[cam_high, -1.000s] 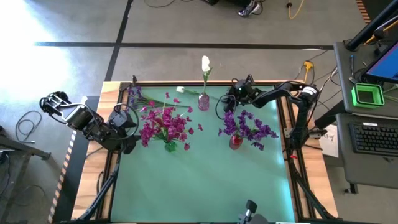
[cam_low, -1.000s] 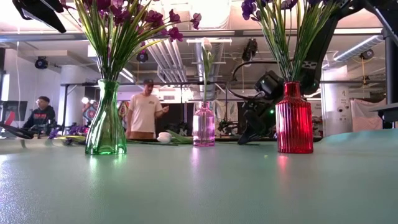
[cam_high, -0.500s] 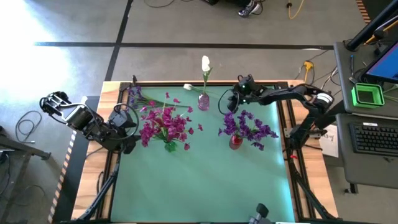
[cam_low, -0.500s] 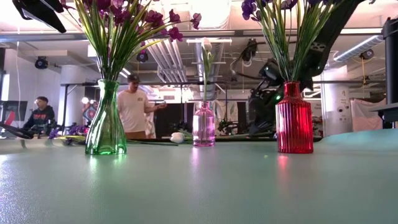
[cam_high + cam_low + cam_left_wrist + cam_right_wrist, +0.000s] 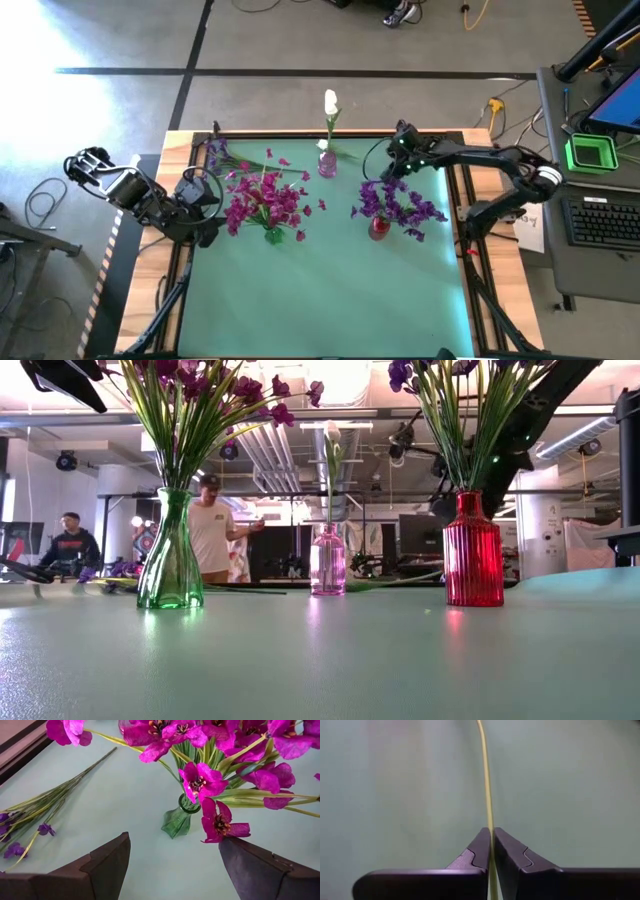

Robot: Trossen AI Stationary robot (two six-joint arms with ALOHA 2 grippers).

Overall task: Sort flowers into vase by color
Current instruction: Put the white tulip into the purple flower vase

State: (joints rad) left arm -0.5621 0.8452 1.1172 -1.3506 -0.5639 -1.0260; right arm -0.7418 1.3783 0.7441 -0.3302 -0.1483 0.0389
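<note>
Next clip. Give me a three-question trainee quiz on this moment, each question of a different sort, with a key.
1. True or false: the right gripper is shut on a thin stem.
2. Which vase holds the single white flower? A green vase B pink vase C red vase
3. Fill in: the loose purple flowers lie on the table by the ___ gripper.

Key: 1 true; 2 B; 3 left

magenta flowers (image 5: 262, 198) in green vase (image 5: 170, 556), purple flowers (image 5: 400, 205) in ribbed red vase (image 5: 472, 552), teal mat (image 5: 330, 290)
</note>
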